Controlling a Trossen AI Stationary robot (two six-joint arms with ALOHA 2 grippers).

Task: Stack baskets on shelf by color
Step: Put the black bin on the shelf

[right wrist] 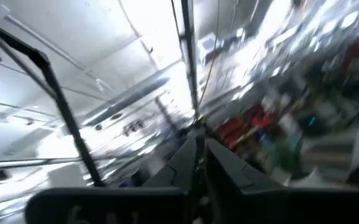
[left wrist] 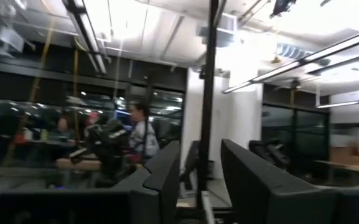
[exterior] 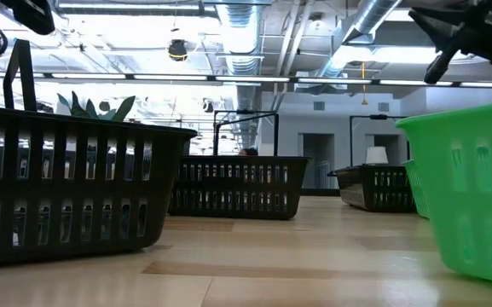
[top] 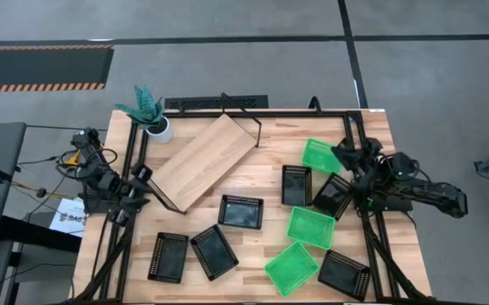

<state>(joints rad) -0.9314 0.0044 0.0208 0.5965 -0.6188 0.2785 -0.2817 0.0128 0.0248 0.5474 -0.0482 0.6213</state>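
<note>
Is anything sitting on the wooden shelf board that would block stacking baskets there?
Nothing visible does. The light-wood shelf board lies bare and angled across the table; the potted green plant stands just beside its far corner, not on it.

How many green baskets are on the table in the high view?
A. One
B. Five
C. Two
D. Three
D: three green baskets show, one near the right arm, one mid-table and one nearer the front edge; the rest are black.

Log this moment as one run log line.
baskets: scattered on table | shelf: bare | left gripper: beside shelf | right gripper: above green basket
</note>
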